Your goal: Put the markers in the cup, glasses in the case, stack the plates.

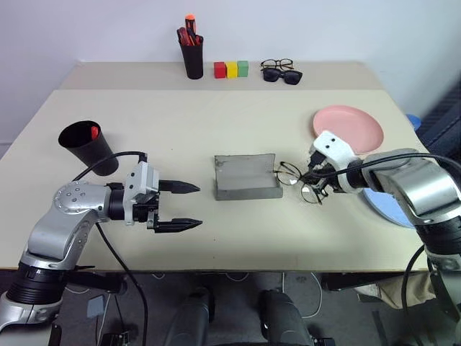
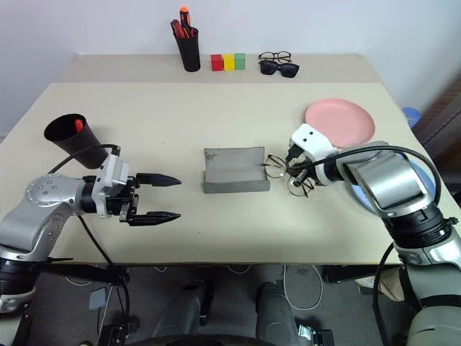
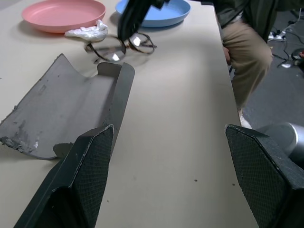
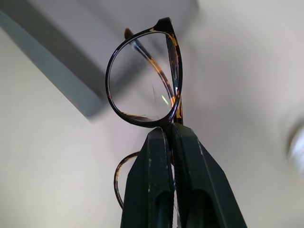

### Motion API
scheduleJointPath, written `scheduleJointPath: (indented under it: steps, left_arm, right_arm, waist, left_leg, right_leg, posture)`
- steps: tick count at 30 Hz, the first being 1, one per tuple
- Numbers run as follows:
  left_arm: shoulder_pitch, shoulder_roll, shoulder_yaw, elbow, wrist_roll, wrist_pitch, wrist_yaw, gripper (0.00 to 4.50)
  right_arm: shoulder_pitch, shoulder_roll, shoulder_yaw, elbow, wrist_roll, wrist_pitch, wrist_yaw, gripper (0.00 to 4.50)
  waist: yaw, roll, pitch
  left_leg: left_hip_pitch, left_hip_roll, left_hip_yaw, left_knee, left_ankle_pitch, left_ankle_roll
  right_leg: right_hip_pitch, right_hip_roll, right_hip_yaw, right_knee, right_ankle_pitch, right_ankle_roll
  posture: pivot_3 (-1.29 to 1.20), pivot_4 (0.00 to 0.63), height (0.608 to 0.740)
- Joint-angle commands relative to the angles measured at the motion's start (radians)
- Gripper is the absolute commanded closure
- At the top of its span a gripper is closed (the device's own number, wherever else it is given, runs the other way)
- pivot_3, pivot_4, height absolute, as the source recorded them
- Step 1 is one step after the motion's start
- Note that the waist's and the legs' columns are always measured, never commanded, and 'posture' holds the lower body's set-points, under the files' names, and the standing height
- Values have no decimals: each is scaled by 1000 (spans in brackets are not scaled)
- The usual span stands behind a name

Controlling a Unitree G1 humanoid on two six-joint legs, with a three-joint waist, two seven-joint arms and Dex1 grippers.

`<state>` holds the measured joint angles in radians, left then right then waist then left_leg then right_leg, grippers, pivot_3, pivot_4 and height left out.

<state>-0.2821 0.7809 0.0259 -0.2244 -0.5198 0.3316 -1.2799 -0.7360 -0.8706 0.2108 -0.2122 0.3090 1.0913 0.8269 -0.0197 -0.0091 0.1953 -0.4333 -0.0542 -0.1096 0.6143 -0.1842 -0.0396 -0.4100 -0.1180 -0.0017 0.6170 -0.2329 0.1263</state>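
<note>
Cataloguing from the case [image 1: 247, 177], our landmark: it lies open at mid-tabletop [image 1: 216, 115], lid up, ready to receive.

Item, the glasses [image 1: 301, 182]: just beside the case's right end, pinched at the bridge between the shut jaws of our right gripper [image 1: 315, 180], one lens standing above the fingertips [image 4: 161, 142], the other beside them. We judge this grip serves carrying them into the case.

Item, left gripper [image 1: 189, 207]: left of the case, jaws wide, holding nothing; we judge it waits.

Item, the cup [image 1: 87, 146]: far left of the case, tilted, a red marker [image 1: 94, 132] inside.

Item, the plates, pink [image 1: 348, 127] and blue [image 3: 154, 10]: right of the case, unstacked.
</note>
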Motion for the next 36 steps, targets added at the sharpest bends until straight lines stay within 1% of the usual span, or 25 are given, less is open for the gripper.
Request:
scheduleJointPath:
  steps: [1, 4, 7, 8, 11, 16, 20, 26, 29, 32, 36]
  left_arm:
    - [14, 5, 26, -18, -20, -16, -6, 631]
    - [27, 4, 47, -23, -32, -17, 6, 631]
    - [60, -21, 90, -6, -36, -79, 24, 631]
    - [71, -20, 97, -2, -38, -86, 18, 631]
    - [82, 10, 123, 20, -97, -29, -32, 631]
    - [69, 55, 158, 78, -118, 3, -64, 631]
    - [67, 60, 162, 70, -122, 8, -61, 631]
    - [50, 46, 164, 73, -126, 32, -23, 631]
    - [18, 41, 162, 86, -132, 60, 0, 631]
    - [-26, 38, 154, 107, -126, 83, 15, 631]
    - [-70, 38, 136, 128, -115, 103, 15, 631]
  right_arm:
    - [-108, 74, -60, -30, 13, -74, -26, 4448]
    - [-173, 178, -43, -12, 4, -125, -60, 4448]
    - [-177, 264, 1, 23, -24, -203, -78, 4448]
    - [-172, 279, 12, 34, -34, -231, -77, 4448]
    - [-159, 311, 47, 73, -67, -282, -85, 4448]
    - [-140, 314, 99, 141, -134, -386, -63, 4448]
    - [-125, 300, 123, 157, -170, -416, -34, 4448]
    - [-64, 247, 170, 109, -221, -417, 23, 4448]
    - [-54, 244, 168, 97, -220, -391, 41, 4448]
    - [-43, 233, 172, 86, -236, -383, 52, 3556]
    - [-24, 218, 151, 54, -247, -367, 42, 1602]
  waist:
    - [-3, 0, 0]
    - [-1, 0, 0]
    - [2, 0, 0]
    - [5, 0, 0]
    - [9, 0, 0]
    - [0, 0, 0]
    - [-1, 1, 0]
    - [3, 1, 0]
    - [2, 1, 0]
    - [1, 0, 0]
    - [1, 0, 0]
  left_leg:
    - [0, 0, 0, 0, 0, 0]
    - [1, 1, -1, -1, 0, 0]
    - [1, 1, -1, -2, 0, 0]
    - [1, 1, -1, -2, 0, 0]
    - [1, 0, -1, -2, 0, 0]
    - [1, 0, -1, -1, 1, -1]
    - [2, 0, -1, -2, 1, -1]
    - [2, 0, -1, -2, 1, -1]
    - [2, 0, -1, -2, 1, -1]
    - [3, 0, -1, -2, 1, -2]
    - [3, 0, -1, -2, 1, -2]
  right_leg:
    - [0, 0, 0, 0, 0, 0]
    - [0, 1, 0, 1, 0, -1]
    - [-1, 1, 0, 1, 0, -1]
    - [-1, 1, 0, 1, 1, 0]
    - [0, 1, 0, 0, 0, 0]
    - [-1, 2, 0, 1, 1, -2]
    - [-1, 2, 0, 2, 1, -2]
    - [-1, 2, 0, 2, 1, -1]
    - [-1, 2, 0, 3, 1, -2]
    - [-1, 2, 0, 3, 1, -2]
    - [-1, 2, 0, 3, 1, -1]
  posture:
    - [0, 150, 739]
    - [0, 150, 739]
    - [0, 150, 739]
    - [0, 150, 739]
    - [0, 150, 739]
    - [0, 150, 739]
    - [0, 150, 739]
    - [0, 150, 739]
    - [0, 150, 739]
    - [0, 150, 739]
    - [0, 150, 739]
